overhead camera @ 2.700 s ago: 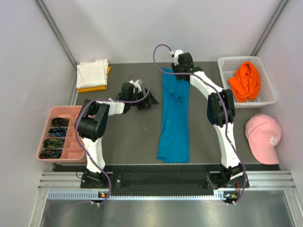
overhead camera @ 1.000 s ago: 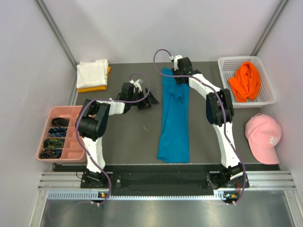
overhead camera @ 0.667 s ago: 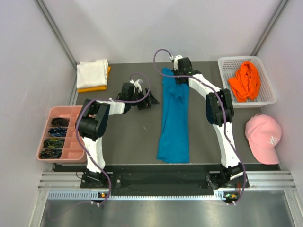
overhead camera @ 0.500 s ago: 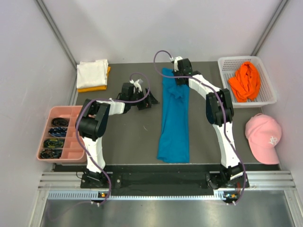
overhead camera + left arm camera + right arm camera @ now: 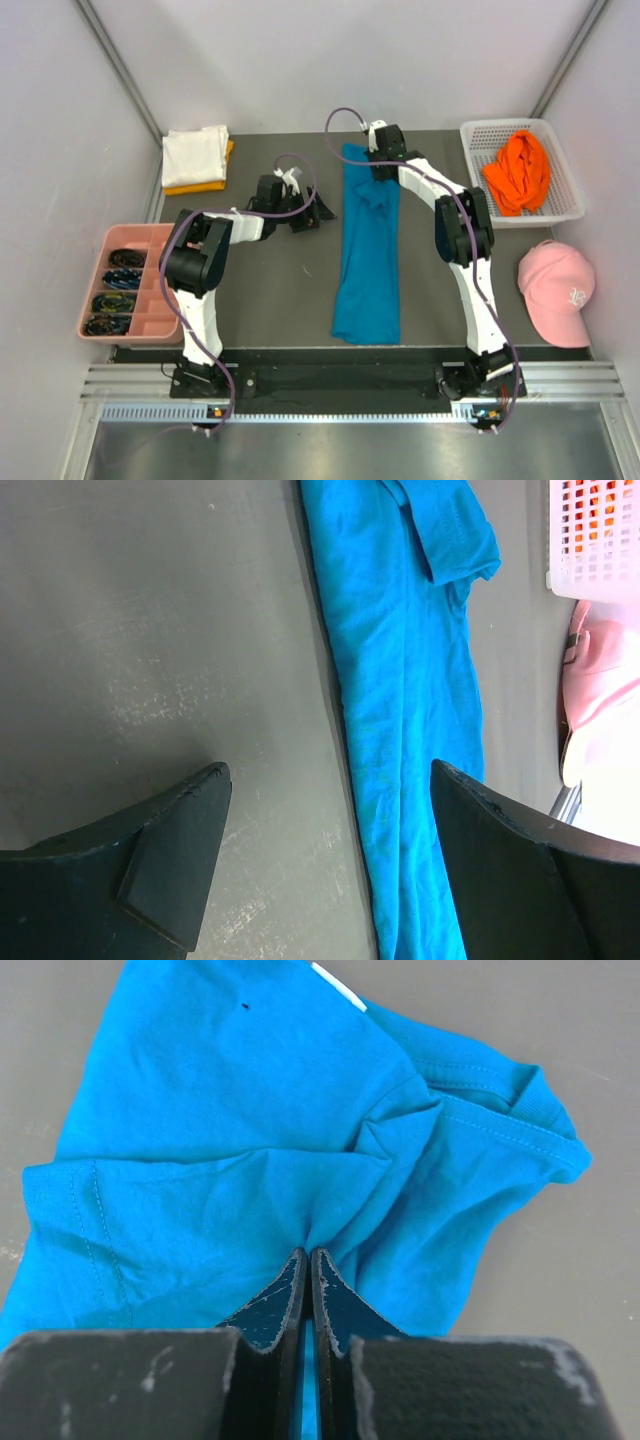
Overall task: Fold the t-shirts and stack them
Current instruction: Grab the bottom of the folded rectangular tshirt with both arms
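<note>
Pale walls round a dark grey matte tabletop [image 5: 270, 300]. At centre, a teal-blue soft-knit t-shirt [image 5: 367, 250] lies as a long narrow strip, its long axis running 12 to 6 o'clock. The right gripper [image 5: 308, 1256] is at the strip's 12 o'clock end, jaws pressed together on a puckered fold beside a stitched hem. The left gripper [image 5: 327, 770] is at the shirt's 9 o'clock, jaws wide apart over bare mat, holding nothing. Likely next: let go of the far end. A folded white t-shirt [image 5: 195, 155] sits at 10 o'clock.

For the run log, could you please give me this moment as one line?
left pincer: open, empty | right pincer: shut on teal t-shirt, far end | orange t-shirt: in basket
</note>
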Robot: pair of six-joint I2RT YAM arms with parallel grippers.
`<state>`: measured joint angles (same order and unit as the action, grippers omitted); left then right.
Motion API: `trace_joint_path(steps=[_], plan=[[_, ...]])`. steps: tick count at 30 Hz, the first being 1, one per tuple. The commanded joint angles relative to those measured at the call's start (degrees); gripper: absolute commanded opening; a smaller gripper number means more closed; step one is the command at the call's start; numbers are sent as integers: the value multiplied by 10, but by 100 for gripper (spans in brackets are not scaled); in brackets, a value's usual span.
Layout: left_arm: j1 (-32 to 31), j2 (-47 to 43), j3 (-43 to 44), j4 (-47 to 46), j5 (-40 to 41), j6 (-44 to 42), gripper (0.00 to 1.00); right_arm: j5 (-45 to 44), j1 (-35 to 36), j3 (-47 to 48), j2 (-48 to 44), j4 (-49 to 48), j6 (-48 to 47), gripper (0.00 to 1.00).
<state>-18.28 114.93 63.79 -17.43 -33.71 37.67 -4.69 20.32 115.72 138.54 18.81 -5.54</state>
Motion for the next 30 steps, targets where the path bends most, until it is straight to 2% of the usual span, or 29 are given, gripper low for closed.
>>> trace_joint_path(steps=[1, 30], plan=[[0, 9, 0, -3, -2, -1, 86, -29, -9, 1, -53, -18, -1, 0], [0, 13, 4, -6, -7, 4, 85, -102, -20, -2, -60, -20, 12, 0]])
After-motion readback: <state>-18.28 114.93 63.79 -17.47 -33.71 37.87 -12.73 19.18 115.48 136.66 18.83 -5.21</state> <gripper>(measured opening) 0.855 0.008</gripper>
